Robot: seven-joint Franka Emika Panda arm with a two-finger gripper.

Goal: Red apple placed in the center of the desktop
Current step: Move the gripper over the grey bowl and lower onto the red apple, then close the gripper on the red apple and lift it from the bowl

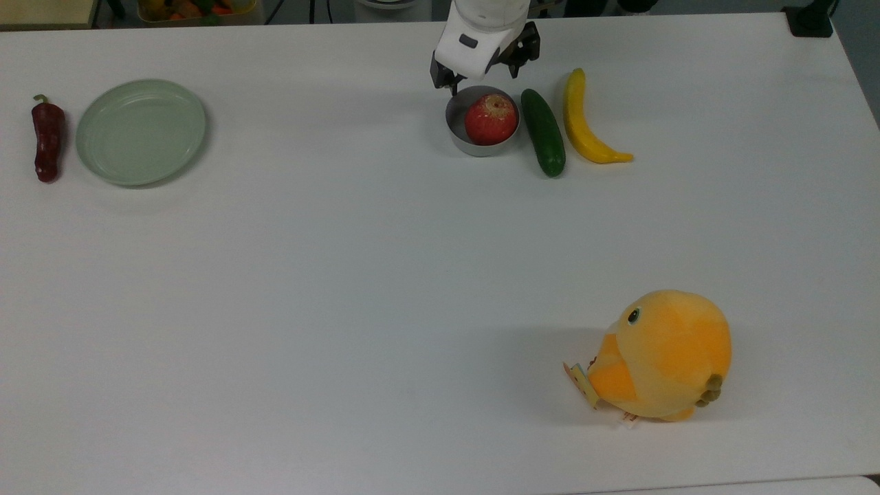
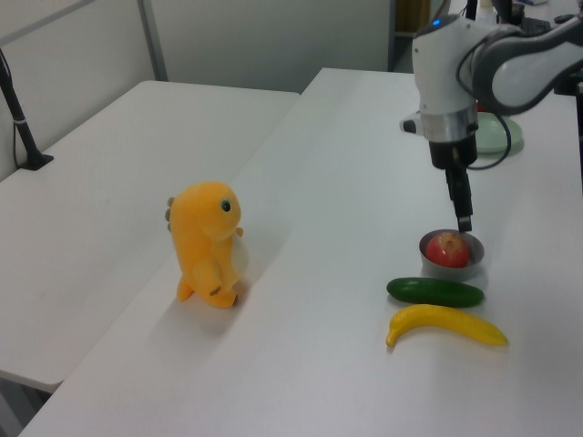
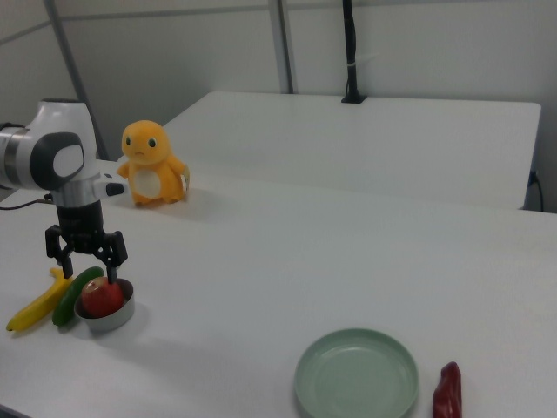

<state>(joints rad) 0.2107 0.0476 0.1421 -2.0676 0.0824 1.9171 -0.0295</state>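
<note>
Nearest the lower edge of the top view, at the lower right of the frame, an orange plush toy [image 1: 663,356] stands upright on the white surface [image 1: 344,289], with a paper tag at its foot. The wide middle of the surface is bare white.

Farther up, in the upper middle of the top view, a row of three things lies close together. The red apple [image 1: 490,118] sits inside a small grey bowl [image 1: 456,130], its speckled stem dimple turned up. Just beside the bowl on the top view's right lies a dark green cucumber [image 1: 543,131], and beside that a yellow banana [image 1: 584,122], both lying lengthwise toward the far edge.

Level with them, at the upper left of the top view, a pale green plate [image 1: 140,131] lies flat, with a dark red chili pepper [image 1: 47,139] just beside it on the top view's left.

Farthest, at the top centre of the top view, the white arm reaches in. Its pincer [image 3: 86,263] hangs above the bowl's far rim, fingers pointing down and spread wide, holding nothing; in the right view one fingertip hangs near the apple's top.
</note>
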